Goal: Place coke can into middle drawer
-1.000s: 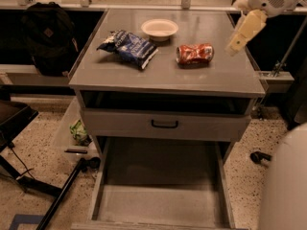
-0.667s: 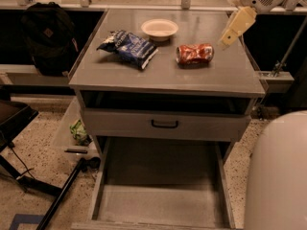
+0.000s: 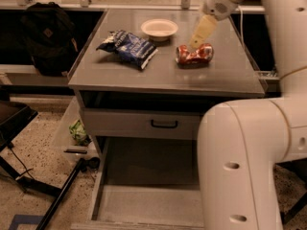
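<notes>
The coke can [image 3: 194,54] is a dented red can lying on its side on the grey cabinet top [image 3: 144,75], right of centre. My gripper [image 3: 199,36] hangs just above the can's back edge, pointing down at it and holding nothing. The middle drawer [image 3: 144,204] is pulled out below, showing a flat grey floor and low side walls with nothing in it. My white arm fills the right side and hides the drawer's right part.
A blue chip bag [image 3: 127,46] and a white bowl [image 3: 159,28] lie on the cabinet top left of the can. A closed drawer front with a black handle [image 3: 164,124] sits above the open drawer. A black backpack [image 3: 44,37] stands at left.
My gripper has moved left and down from the cabinet's right edge to just above the can. My arm now covers more of the right side. The can has not moved.
</notes>
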`<state>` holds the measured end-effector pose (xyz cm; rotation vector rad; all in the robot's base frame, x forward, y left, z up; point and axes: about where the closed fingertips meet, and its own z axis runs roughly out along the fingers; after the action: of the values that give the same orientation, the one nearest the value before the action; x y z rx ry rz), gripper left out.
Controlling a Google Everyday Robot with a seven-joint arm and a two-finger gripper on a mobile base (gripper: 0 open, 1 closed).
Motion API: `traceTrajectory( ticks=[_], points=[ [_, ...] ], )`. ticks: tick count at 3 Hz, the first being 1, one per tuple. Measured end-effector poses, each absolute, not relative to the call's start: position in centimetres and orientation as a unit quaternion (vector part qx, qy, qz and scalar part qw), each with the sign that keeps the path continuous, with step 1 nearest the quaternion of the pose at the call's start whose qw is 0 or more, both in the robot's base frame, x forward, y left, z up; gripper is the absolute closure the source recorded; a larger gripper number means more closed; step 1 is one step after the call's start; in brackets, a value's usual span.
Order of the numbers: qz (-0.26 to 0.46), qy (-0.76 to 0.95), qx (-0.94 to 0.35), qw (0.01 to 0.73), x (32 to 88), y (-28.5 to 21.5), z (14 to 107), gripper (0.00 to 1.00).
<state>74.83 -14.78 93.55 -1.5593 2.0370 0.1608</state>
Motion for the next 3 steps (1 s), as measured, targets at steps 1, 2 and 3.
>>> traceTrajectory(
  ticks=[1,2,3],
  points=[
    [0.059,0.76,-0.585,0.275,76.0,-13.3,92.4,0.0],
    [0.033,0.757,-0.61,0.231,77.0,-11.7,89.8,0.0],
    [0.031,0.759,-0.608,0.232,77.3,-11.8,89.4,0.0]
  ],
)
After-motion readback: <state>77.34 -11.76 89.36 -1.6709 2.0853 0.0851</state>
